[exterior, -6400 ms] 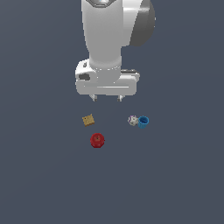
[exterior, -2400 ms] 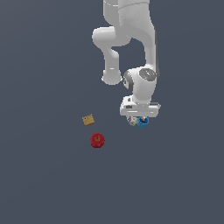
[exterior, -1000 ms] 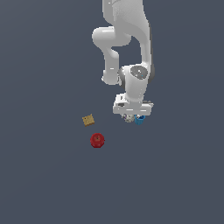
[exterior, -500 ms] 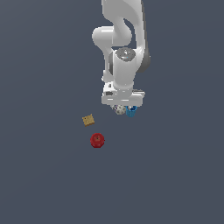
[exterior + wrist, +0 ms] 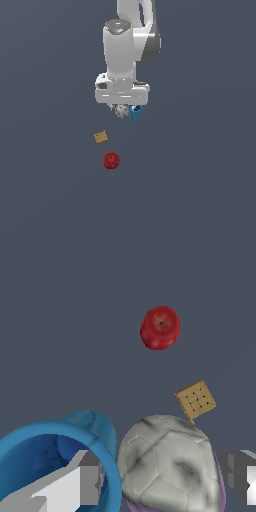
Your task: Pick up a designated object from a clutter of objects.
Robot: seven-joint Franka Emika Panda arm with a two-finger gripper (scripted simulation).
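The gripper [image 5: 160, 483] clamps the whitish speckled ball [image 5: 170, 463] between its fingers [image 5: 239, 473], one finger standing inside the blue cup [image 5: 55, 456], lifted above the floor.

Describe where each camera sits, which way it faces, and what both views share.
Exterior view: off the arm, raised, looking down at the grey floor; shows the arm, wrist and gripper over the speckled ball and blue cup.
Wrist view: on the wrist, looking past the fingers, one inside the cup's rim.
Shared: ball, cup, tan waffle block and red apple.
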